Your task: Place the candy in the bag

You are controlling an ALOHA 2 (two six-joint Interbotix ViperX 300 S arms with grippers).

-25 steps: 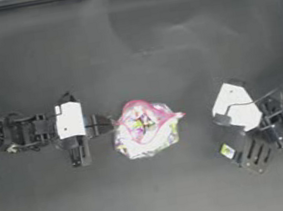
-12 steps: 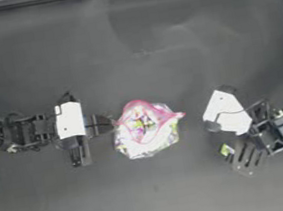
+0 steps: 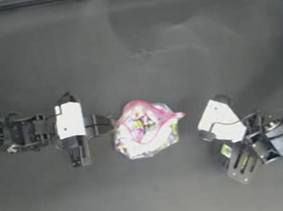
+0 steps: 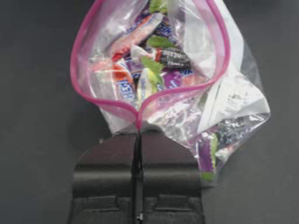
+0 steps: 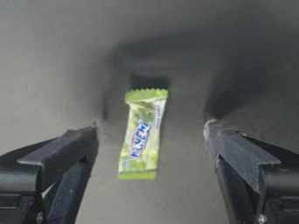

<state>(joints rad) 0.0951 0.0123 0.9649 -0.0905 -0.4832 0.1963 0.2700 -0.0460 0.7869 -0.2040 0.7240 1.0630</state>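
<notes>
Green candy (image 5: 142,133) flat between spread right gripper (image 5: 151,151), bag (image 4: 158,83) mouth agape.

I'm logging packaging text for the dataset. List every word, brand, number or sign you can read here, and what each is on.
Nothing reads for certain.
Candy on the table, between the open right gripper: blue lettering along the green wrapper, too blurred to read.
Bag, pinched by the left gripper: blue and white lettering on wrapped candies inside, too blurred and folded to read.

Left arm stretched in from the left, left gripper (image 4: 138,131) with jaws pressed together on the bag's (image 4: 175,74) seal edge, right gripper (image 5: 151,148) pointing down, jaws spread wide apart
</notes>
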